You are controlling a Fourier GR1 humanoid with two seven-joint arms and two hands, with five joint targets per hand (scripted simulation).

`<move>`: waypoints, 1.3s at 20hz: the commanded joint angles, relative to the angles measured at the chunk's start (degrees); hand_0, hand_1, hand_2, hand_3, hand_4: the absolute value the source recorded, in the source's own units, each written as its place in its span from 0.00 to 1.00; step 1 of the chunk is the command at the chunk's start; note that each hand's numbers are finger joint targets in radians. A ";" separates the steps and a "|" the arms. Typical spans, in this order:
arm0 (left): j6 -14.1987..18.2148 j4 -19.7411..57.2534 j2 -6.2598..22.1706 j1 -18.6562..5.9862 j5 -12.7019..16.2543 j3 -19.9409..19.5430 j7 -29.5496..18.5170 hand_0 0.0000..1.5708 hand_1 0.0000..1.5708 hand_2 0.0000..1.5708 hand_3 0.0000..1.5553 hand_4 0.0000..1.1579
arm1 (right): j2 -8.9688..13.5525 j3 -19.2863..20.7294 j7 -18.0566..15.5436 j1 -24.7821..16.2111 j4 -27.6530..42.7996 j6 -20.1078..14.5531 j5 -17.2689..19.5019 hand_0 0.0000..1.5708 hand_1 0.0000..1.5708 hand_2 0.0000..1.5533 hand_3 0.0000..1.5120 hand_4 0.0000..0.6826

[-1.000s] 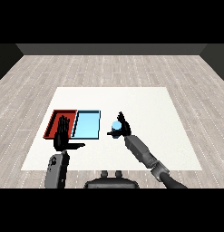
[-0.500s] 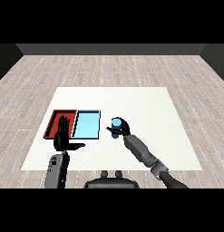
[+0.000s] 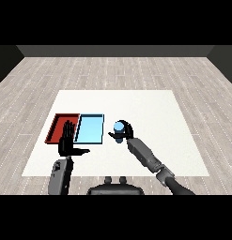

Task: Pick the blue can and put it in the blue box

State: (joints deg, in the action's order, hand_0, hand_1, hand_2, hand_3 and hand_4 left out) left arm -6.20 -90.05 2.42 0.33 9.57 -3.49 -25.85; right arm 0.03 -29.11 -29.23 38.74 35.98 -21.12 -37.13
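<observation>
Right hand (image 3: 127, 133) curls round the blue can (image 3: 119, 127), fingers and thumb wrapped about its sides, holding it upright just beside the light blue tray (image 3: 89, 129) at that tray's three o'clock. A second ago the same hand stood more open around the can; since then the fingers have drawn in and the can sits lodged in the grasp, a shade nearer the tray. Whether the can has left the white table (image 3: 150, 108) or rests on it cannot be told from this angle.

Left hand (image 3: 67, 143) stands with fingers straight and thumb out, empty, at the six o'clock edge of the red tray (image 3: 58, 127), having just shifted slightly toward three o'clock. The two trays lie touching side by side, red at nine o'clock of blue.

With the grasp apparently made, the pick looks close to done and the placing has not begun. The remaining move seems a short carry toward nine o'clock, over the near wall of the blue tray, then a release inside it.
</observation>
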 commanded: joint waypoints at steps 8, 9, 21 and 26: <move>2.66 4.77 -2.36 -1.65 -4.79 5.33 1.00 0.00 0.00 0.00 0.00 0.00 | 2.54 2.74 4.12 0.19 11.90 -1.24 7.90 0.96 0.96 0.94 0.93 0.95; 6.04 6.78 -2.38 -4.38 -4.08 7.54 2.74 0.00 0.00 0.00 0.00 0.00 | 3.86 4.58 1.35 1.09 9.23 2.77 7.05 0.95 0.95 0.93 0.93 0.95; 7.29 9.19 -2.42 -8.43 -3.32 12.67 6.96 0.00 0.00 0.00 0.00 0.00 | 8.03 5.77 10.03 -9.36 31.94 2.98 15.50 0.91 0.91 0.93 0.94 0.97; 6.00 10.32 -2.42 -9.90 -2.41 13.68 6.58 0.00 0.00 0.00 0.00 0.00 | 8.48 9.26 8.16 -11.94 32.91 9.18 17.24 0.91 0.91 0.92 0.93 0.95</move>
State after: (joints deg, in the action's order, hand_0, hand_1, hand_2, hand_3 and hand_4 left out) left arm 0.20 -79.68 0.03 -8.59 6.94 9.11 -20.03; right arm 6.40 -21.65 -21.27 30.50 65.20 -16.06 -20.79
